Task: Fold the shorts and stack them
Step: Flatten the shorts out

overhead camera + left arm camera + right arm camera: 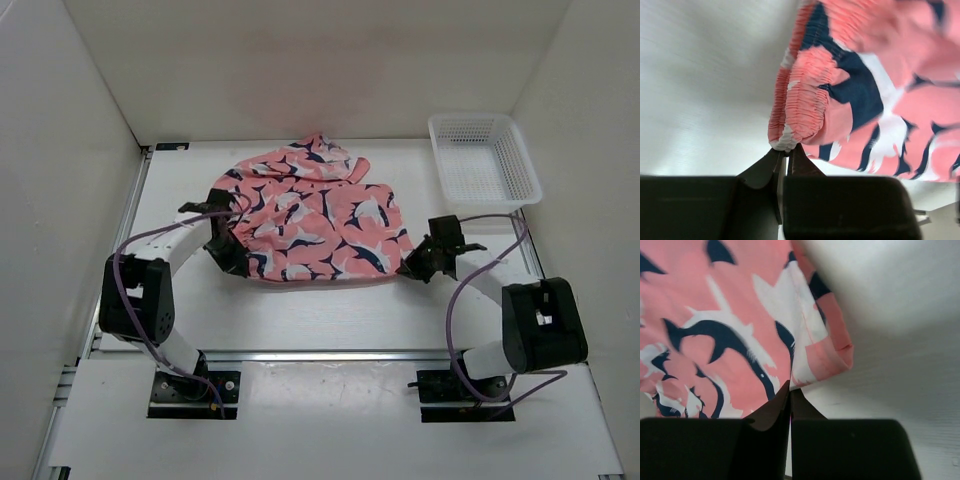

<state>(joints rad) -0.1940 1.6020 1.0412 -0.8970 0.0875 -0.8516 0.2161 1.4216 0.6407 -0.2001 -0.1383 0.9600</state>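
Note:
The coral-pink shorts (310, 215) with navy-and-white shark print lie spread on the white table, bunched toward the back. My left gripper (232, 258) sits at their near-left corner. In the left wrist view it (786, 149) is shut on the gathered elastic waistband of the shorts (850, 100). At the near-right corner is my right gripper (410, 265). The right wrist view shows it (790, 387) shut, its tips pinching the hem edge of the shorts (715, 300) beside a folded-over corner.
A white plastic mesh basket (484, 158) stands at the back right of the table (330, 315). White walls close in the back and both sides. Both arm bases are bolted at the near edge.

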